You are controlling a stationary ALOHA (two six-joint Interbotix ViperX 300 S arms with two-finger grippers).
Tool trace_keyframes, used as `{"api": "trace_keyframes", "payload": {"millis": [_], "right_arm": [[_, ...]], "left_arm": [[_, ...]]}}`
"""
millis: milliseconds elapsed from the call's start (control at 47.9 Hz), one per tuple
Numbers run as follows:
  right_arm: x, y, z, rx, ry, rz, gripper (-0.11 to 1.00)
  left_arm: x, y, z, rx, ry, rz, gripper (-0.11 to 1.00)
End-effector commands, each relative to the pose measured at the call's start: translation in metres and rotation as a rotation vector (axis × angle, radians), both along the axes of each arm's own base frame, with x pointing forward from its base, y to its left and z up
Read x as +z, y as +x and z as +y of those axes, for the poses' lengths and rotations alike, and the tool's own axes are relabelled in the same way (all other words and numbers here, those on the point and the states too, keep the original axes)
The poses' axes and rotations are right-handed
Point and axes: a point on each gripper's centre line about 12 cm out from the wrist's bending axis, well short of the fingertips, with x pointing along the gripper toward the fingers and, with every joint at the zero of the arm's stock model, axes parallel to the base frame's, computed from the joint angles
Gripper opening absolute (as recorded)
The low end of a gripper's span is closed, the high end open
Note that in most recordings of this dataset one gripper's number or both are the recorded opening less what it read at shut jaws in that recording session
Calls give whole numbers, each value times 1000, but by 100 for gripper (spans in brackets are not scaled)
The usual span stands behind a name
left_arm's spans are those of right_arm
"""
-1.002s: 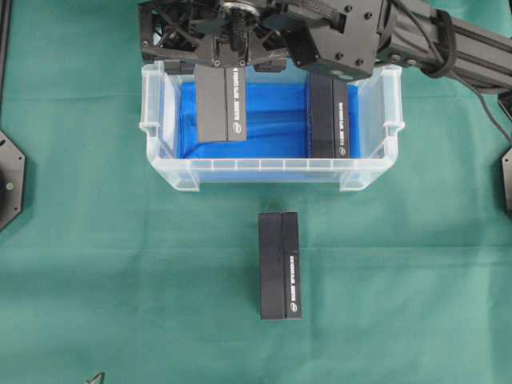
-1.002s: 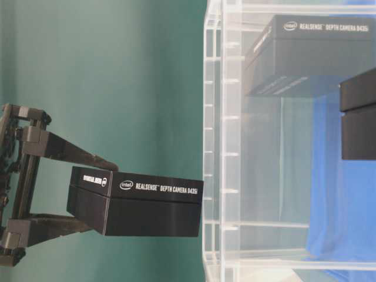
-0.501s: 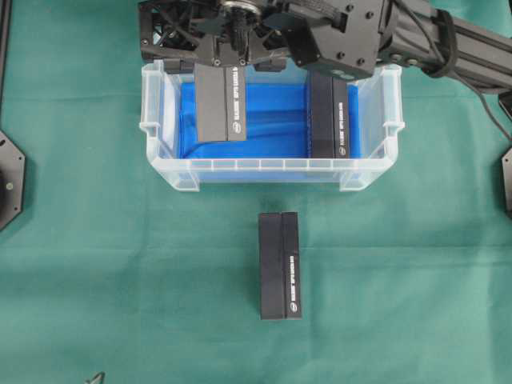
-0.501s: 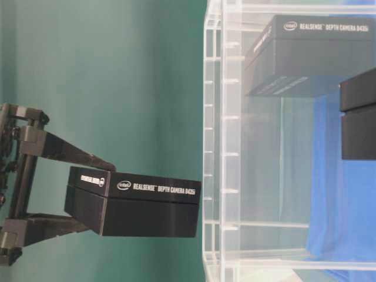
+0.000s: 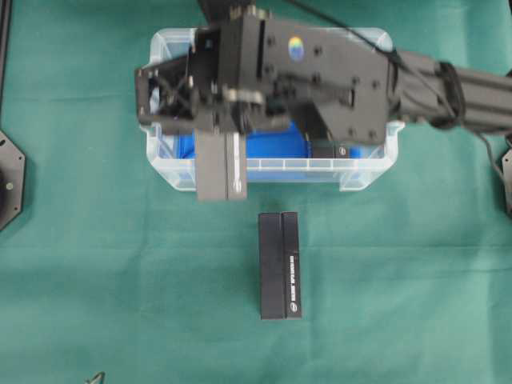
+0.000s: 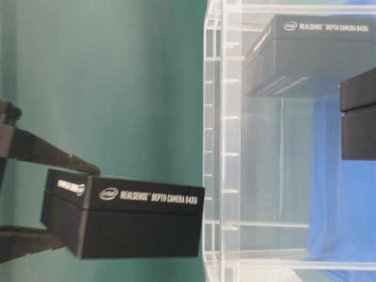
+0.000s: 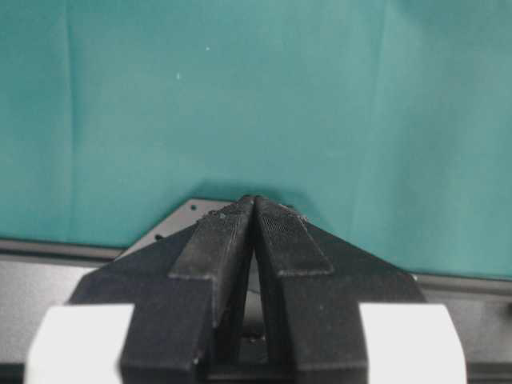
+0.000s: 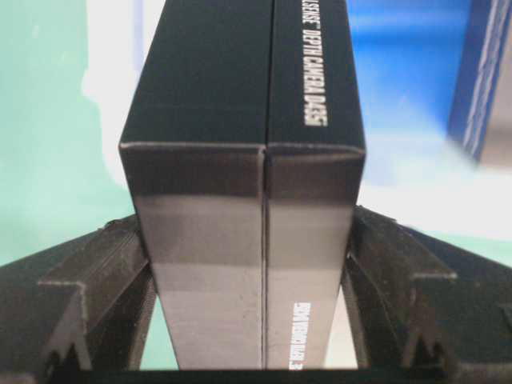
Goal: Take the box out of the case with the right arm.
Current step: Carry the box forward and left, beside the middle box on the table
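My right gripper [image 5: 222, 140] is shut on a black box [image 5: 222, 172]. It holds the box in the air over the front wall of the clear case [image 5: 368, 172]. In the right wrist view the box [image 8: 240, 160] fills the gap between both fingers [image 8: 104, 280]. The table-level view shows the held box [image 6: 135, 220] outside and clear of the case wall [image 6: 214, 147]. A second black box [image 5: 332, 150] stays in the case on the blue lining, mostly under my arm. My left gripper [image 7: 254, 202] is shut on nothing, over bare green cloth.
Another black box [image 5: 280, 266] lies on the green cloth in front of the case. In the table-level view, one box shows inside the case and a darker one [image 6: 357, 117] in front of it. Black arm bases sit at the left [image 5: 10, 180] and right edges.
My right arm has carried the gripped box from the back of the case forward, so it now overhangs the front wall. The other boxes have not moved.
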Motion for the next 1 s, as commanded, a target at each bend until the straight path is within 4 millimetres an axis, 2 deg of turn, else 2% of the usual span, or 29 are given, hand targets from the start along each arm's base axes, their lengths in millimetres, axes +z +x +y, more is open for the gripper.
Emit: {"api": "trace_keyframes", "payload": {"millis": [0, 250, 438, 563, 981], "right_arm": [[40, -21, 15, 10, 5, -84, 68], [37, -24, 65, 5, 32, -95, 68], [37, -27, 91, 16, 47, -107, 68], [36, -27, 99, 21, 54, -111, 68], [36, -27, 100, 21, 53, -113, 68]], "left_arm": [[3, 2, 0, -1, 3, -9, 0], [3, 2, 0, -2, 3, -11, 0], [3, 2, 0, 1, 2, -11, 0], [3, 2, 0, -1, 1, -12, 0], [3, 3, 0, -1, 1, -8, 0]]}}
